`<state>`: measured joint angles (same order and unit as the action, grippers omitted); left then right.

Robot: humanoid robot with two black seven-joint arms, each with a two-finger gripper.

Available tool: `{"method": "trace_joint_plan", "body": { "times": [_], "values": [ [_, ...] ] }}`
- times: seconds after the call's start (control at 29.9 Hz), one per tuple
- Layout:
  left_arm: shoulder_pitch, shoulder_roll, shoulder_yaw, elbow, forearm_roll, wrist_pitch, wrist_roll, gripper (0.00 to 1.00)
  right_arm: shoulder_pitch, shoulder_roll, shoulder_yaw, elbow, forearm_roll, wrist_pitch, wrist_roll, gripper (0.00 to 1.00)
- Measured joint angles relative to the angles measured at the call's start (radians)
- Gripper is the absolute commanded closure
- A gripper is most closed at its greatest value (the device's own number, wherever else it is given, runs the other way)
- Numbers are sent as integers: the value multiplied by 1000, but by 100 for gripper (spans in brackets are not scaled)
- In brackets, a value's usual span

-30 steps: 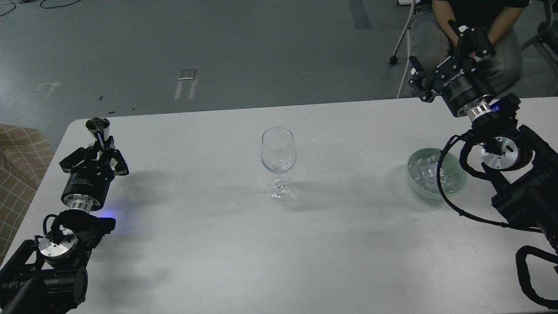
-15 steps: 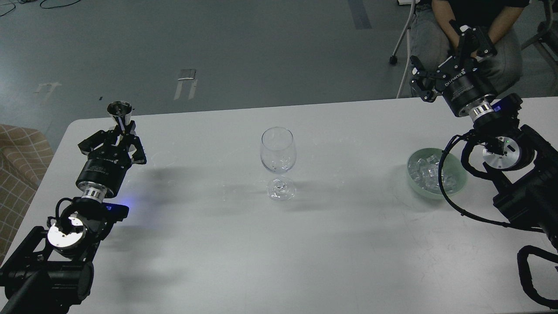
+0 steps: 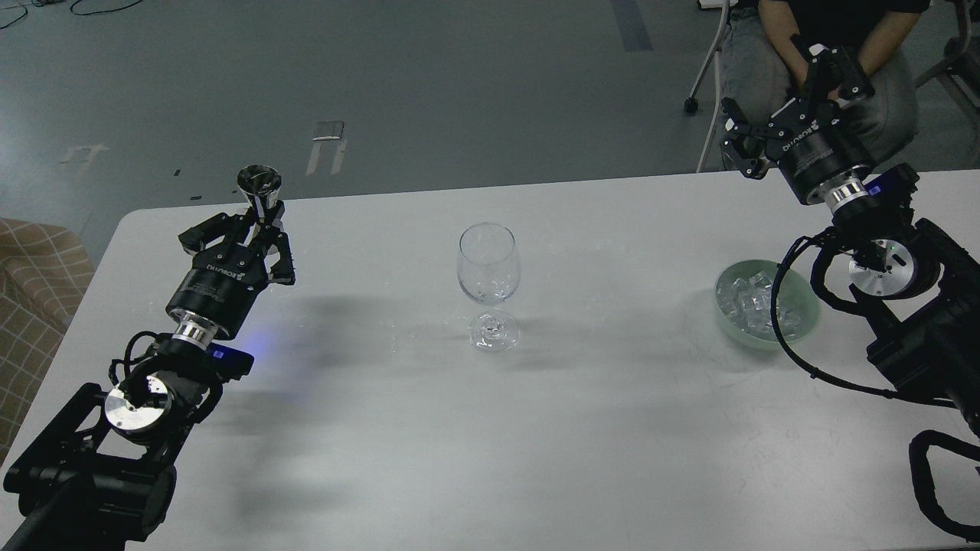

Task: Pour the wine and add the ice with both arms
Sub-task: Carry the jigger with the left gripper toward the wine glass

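Observation:
A clear stemmed wine glass [image 3: 488,268] stands upright at the middle of the white table [image 3: 582,444]. My left gripper [image 3: 262,220] is shut on the stem of a small metal measuring cup [image 3: 259,182], held upright above the table's back left, well left of the glass. Whether the cup holds wine cannot be told. The ice [image 3: 754,301] is a heap of clear cubes in a pale green bowl [image 3: 766,343] at the right. My right gripper [image 3: 777,96] hangs open and empty above the table's far right edge, behind the bowl.
A seated person [image 3: 834,23] on a wheeled chair is just behind my right gripper. A checkered seat [image 3: 31,268] stands off the table's left edge. Black cables loop from my right arm next to the bowl.
My left arm has carried the metal cup up and to the right, nearer the wine glass. The right gripper has barely shifted; glass and bowl stay put.

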<state>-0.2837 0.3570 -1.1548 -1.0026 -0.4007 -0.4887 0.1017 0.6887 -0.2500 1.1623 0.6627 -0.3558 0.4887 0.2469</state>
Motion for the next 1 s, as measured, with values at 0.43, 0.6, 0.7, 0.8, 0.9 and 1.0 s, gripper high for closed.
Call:
{"method": "trace_joint_plan", "body": {
  "times": [0.43, 0.6, 0.7, 0.8, 0.9, 1.0],
  "values": [
    [17, 23, 84, -63, 35, 0, -2, 100, 0, 0, -1, 0, 0, 0, 0, 0],
    [17, 19, 108, -92, 43, 0, -2, 100, 1, 0, -1, 0, 0, 0, 0, 0],
    [17, 21, 124, -106, 43, 0, -2, 100, 1, 0, -1, 0, 0, 0, 0, 0],
    [17, 25, 129, -120, 43, 0, 0, 100, 2, 0, -1, -1, 0, 0, 0, 0],
    [15, 36, 139, -139, 43, 0, 1, 100, 2, 0, -1, -1, 0, 0, 0, 0],
    [15, 44, 154, -150, 43, 0, 1, 100, 2, 0, -1, -1, 0, 0, 0, 0]
  ]
}}
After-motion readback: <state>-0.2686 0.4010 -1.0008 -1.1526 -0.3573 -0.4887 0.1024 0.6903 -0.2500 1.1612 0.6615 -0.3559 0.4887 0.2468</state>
